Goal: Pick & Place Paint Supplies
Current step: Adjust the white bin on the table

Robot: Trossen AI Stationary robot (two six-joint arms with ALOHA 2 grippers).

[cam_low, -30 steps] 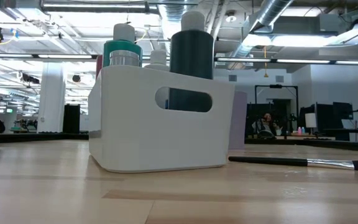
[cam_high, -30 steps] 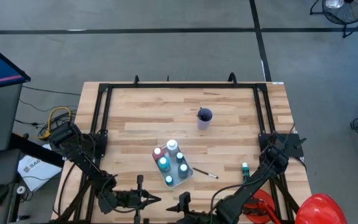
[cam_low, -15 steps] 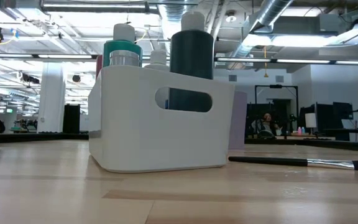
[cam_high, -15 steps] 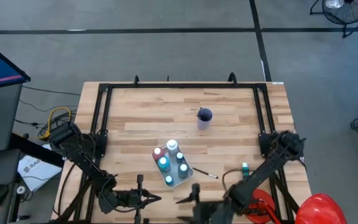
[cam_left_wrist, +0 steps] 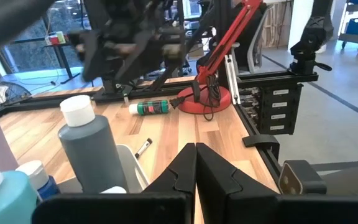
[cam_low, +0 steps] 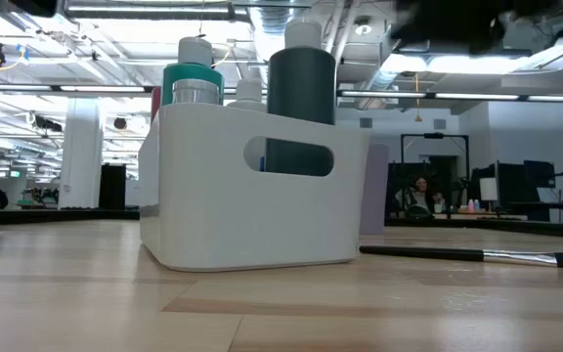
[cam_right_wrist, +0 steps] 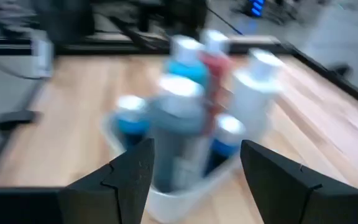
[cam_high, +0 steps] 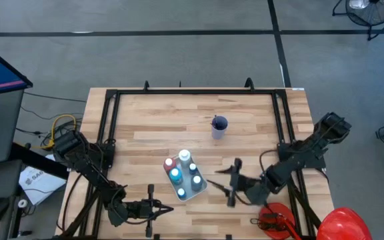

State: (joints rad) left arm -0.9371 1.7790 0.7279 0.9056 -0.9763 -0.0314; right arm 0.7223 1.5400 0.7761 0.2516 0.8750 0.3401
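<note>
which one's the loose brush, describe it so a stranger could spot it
On the wooden table, find the white caddy packed with paint bottles. The loose brush lies flat on the wood just beside it, under the right gripper. It is thin and dark-handled with a pale bristle tip, the only brush lying there.

Dark jointed arms [cam_high: 89, 167], black cables

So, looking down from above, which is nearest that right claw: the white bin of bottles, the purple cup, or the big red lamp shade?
From the right gripper, with its jaws open, in the high view:
1. The white plastic bin of paint bottles, just beside it toward the left arm.
2. The small purple cup holding a brush, farther up the wooden table.
3. The big red rounded lamp shade, off the table's right corner.
</note>
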